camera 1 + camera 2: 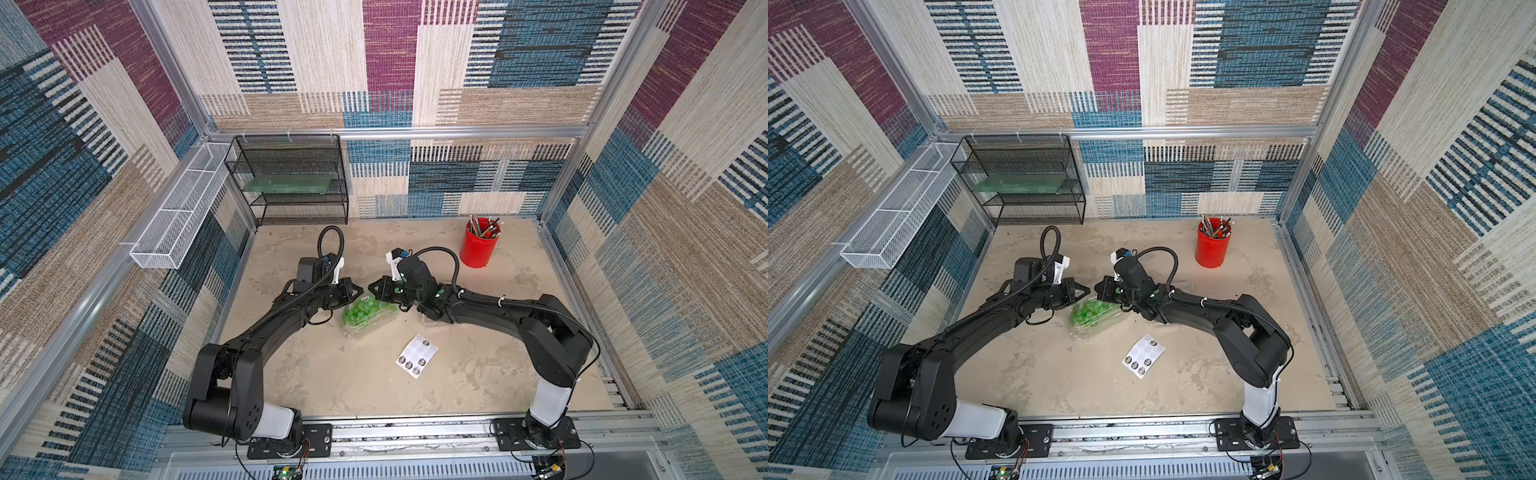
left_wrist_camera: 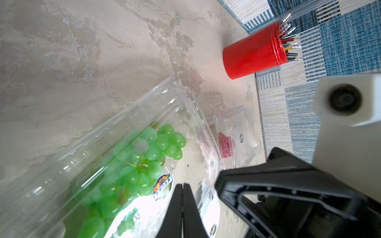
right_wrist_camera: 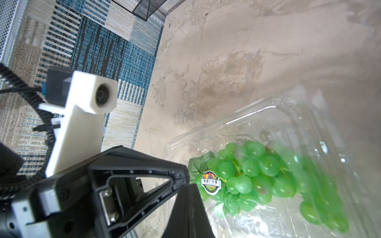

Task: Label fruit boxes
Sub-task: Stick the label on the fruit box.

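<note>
The green-grape punnet [image 1: 368, 313] [image 1: 1094, 316] lies on the table [image 1: 353, 386] just below the middle of the frame in both top views. It is a clear lidded clamshell set at a slant, with the bunch showing through the plastic. A round label [image 3: 210, 182] is stuck on its lid at the end nearest the two tools. The red-grape punnet [image 2: 228, 140] shows in the left wrist view just beyond the green one, and whether they touch cannot be told. In the top views it is mostly hidden under the right arm. The left gripper [image 1: 360, 289] [image 1: 1087, 288] comes in from the left of the frame, and the right gripper [image 1: 370, 286] [image 1: 1097, 287] comes in from the right. Their tips nearly meet over the upper end of the green-grape punnet. The left gripper is clenched, its fingers [image 2: 177, 206] pressed flat together with nothing visible between them. The right gripper is likewise clenched, its dark tip just beside the label in the right wrist view, and whether it touches the lid cannot be told. A white sticker sheet [image 1: 417, 356] [image 1: 1143, 356] lies lower right of the punnet, apart from it. A red pencil cup [image 1: 478, 245] [image 1: 1212, 245] stands upright towards the upper right. A black mesh shelf [image 1: 291, 178] stands against the back wall at upper left, and a white mesh basket [image 1: 174, 212] hangs on the left wall.
</note>
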`<state>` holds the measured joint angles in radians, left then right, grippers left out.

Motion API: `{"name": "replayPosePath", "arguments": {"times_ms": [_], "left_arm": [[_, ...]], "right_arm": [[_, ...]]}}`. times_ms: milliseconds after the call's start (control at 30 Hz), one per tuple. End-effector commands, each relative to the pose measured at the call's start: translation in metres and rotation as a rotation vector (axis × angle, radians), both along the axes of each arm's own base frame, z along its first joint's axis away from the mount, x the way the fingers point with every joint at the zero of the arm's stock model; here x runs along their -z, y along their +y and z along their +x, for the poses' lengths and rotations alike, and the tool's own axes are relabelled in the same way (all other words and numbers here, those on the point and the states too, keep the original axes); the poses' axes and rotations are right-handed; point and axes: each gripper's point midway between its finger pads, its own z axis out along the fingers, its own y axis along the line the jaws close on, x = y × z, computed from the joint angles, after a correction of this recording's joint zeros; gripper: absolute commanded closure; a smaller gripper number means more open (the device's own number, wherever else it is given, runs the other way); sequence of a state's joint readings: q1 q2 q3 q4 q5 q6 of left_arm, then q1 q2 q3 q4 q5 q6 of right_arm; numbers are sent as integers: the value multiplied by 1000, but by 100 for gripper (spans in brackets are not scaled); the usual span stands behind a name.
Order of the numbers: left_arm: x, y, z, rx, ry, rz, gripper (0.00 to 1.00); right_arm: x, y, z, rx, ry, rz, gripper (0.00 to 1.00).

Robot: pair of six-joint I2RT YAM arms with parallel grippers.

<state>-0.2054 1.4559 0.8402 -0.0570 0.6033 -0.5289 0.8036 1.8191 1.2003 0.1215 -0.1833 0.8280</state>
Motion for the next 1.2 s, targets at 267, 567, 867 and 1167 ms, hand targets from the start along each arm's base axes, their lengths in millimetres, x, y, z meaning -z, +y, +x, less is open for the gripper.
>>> {"name": "replayPosePath", "arguments": {"times_ms": [267,567,867,1167], "left_arm": [[17,-11,2,37,25,16,92],[30,-8,-2,34,53,39,93],[29,3,-4,3,40,109,93],[30,11,-12,-14,47,140,93]], "right_arm": [[14,-7,2,14,1,-36,100],[39,-6,0,-4,51,-69,100],[51,-9,-4,-9,68,-98,100],[54,-12,-5,-8,73,-106,100]]}}
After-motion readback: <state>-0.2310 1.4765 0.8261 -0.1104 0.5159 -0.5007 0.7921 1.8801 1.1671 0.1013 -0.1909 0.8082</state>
